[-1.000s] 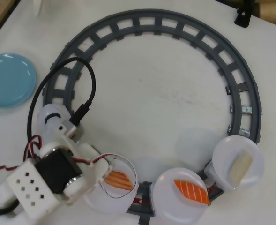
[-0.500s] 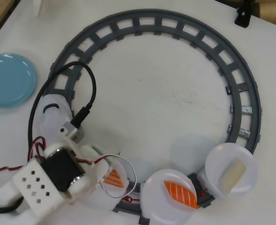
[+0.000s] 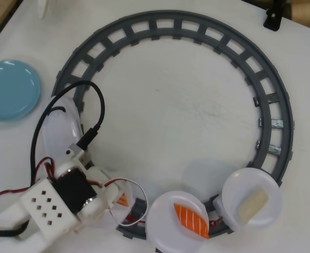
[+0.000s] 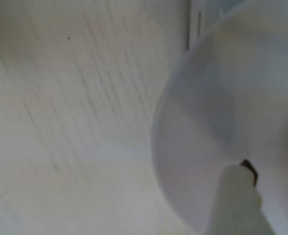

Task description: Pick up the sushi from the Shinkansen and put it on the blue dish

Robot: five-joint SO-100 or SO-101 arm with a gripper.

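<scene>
The white Shinkansen stands on the left of the grey ring track, with its cars trailing along the bottom. One salmon sushi lies on a white plate at the bottom. A sliver of a second orange sushi shows on the plate under my gripper; whether the jaws close on it is hidden. In the wrist view one white fingertip hangs over a blurred white plate. The blue dish sits empty at the far left.
A cream rectangular piece lies on the right-hand white plate. The grey ring track circles the table's middle. A black cable loops from my arm over the track. Dark objects stand at the top right corner.
</scene>
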